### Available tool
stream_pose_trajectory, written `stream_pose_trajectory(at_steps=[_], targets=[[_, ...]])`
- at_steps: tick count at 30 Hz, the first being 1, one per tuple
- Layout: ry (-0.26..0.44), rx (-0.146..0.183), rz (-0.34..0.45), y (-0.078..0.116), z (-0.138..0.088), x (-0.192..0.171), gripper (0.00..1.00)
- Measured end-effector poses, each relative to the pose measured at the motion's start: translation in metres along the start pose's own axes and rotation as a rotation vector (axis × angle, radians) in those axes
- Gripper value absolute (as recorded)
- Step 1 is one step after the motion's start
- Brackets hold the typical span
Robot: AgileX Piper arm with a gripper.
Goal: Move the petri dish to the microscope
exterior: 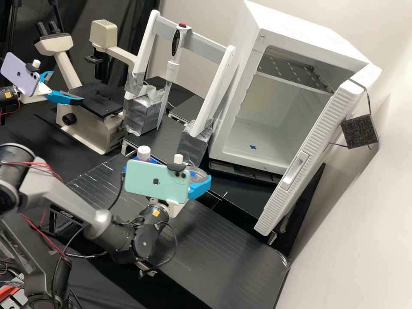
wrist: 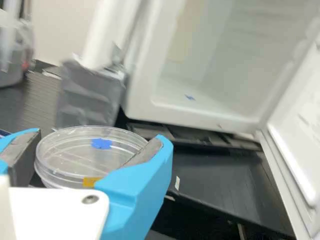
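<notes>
The hand (exterior: 200,187) pinches a round, clear, thin-rimmed petri dish (wrist: 70,157) — blue-marked, glossy — its near edge partly hidden.

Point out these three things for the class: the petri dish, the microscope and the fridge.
Petri dish (wrist: 70,156): wrist view, its clear top.
Microscope (exterior: 103,104): high view, its flat black stage.
Fridge (exterior: 298,26): high view, its white upper outside.

— So what's the worktop (exterior: 25,143) like, anyone?
— Black, with a dark ridged panel (exterior: 231,253) laid along it.
— And what's sitting on there?
— Beige microscope (exterior: 92,134) off to one side, plus a pair of silver-taped blocks (exterior: 143,115) between it and the white cabinet (exterior: 300,32), which sits on a dark base (exterior: 244,171) lol.
</notes>
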Motion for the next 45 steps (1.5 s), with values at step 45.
stream_pose_trajectory(at_steps=[45], targets=[[0.881, 0.093, -0.203, -0.035, -0.19, 0.056, 0.0]])
